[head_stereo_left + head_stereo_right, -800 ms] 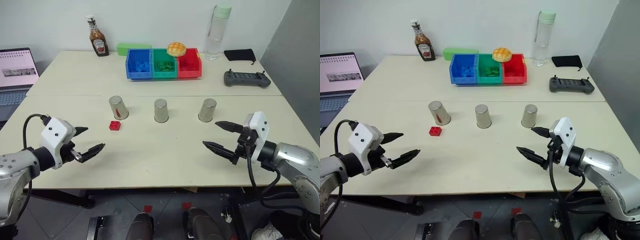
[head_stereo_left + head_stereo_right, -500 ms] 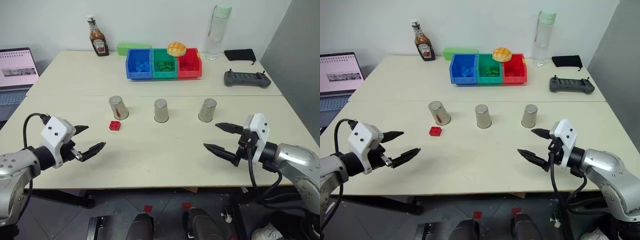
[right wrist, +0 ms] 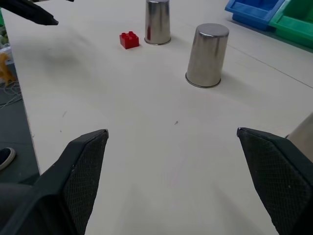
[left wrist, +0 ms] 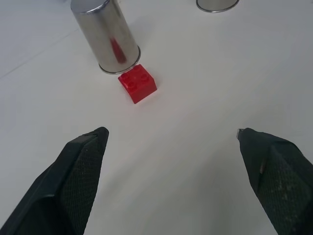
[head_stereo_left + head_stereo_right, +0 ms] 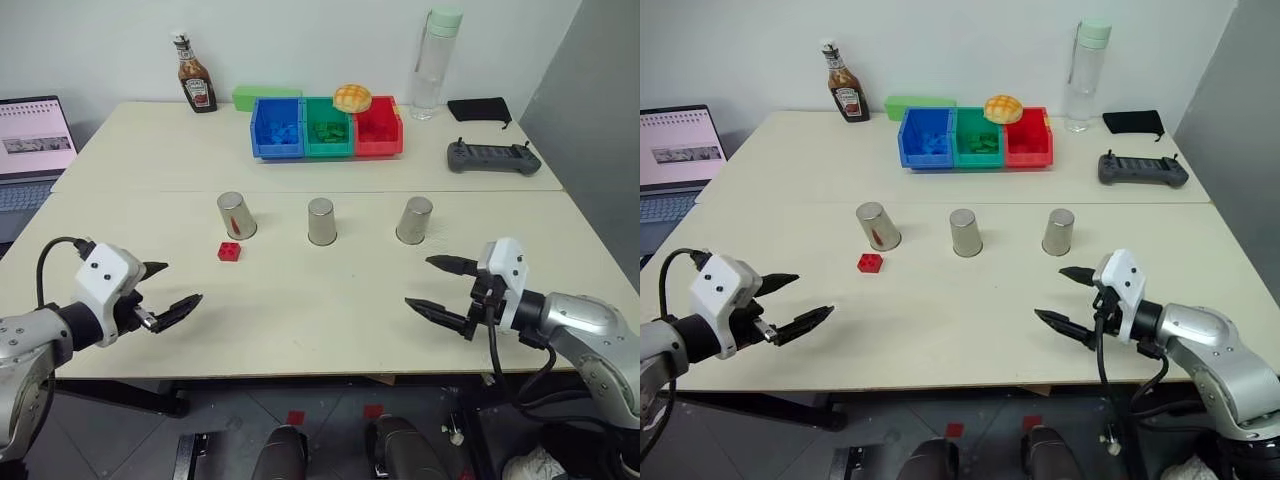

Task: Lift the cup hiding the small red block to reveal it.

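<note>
Both arms have slid back toward the table's near edge since a moment ago, left gripper (image 5: 170,287) and right gripper (image 5: 440,284) both spread wide, empty. Red block (image 5: 229,251) already sits out in the open, just beside the left cup (image 5: 236,215). That cup looks light, rigid, slick metal, so I'd pinch mid-wall.
</note>
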